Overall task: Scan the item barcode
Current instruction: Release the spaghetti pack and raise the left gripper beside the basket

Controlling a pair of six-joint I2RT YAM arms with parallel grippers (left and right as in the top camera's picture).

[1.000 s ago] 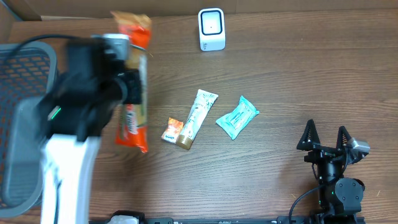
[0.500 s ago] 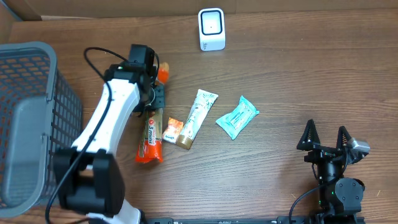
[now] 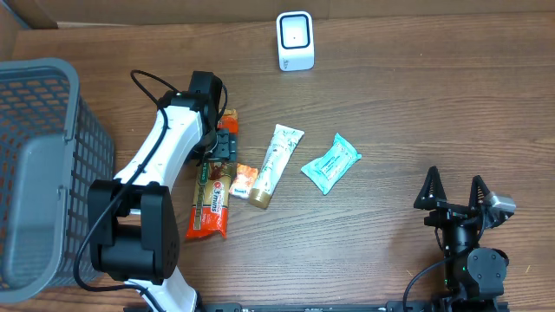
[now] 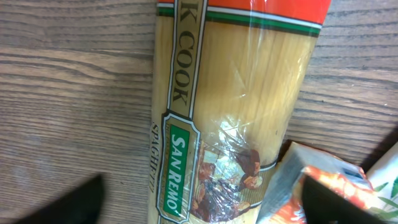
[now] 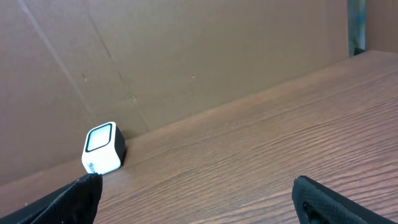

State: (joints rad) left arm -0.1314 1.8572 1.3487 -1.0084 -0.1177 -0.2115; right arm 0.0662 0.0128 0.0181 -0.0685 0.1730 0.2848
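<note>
Your left gripper looks straight down on the spaghetti pack, which lies flat on the wood table. Clear wrap, orange-red band with a green stripe at the top, green SAN REMO label, dish photo beside it. You see the fingertips as dark blurs in the bottom corners, spread wide: one over bare wood left of the pack, the other in front of the small orange packet, which sits against the pack's right edge. White-green thing at far right, can't tell what
</note>
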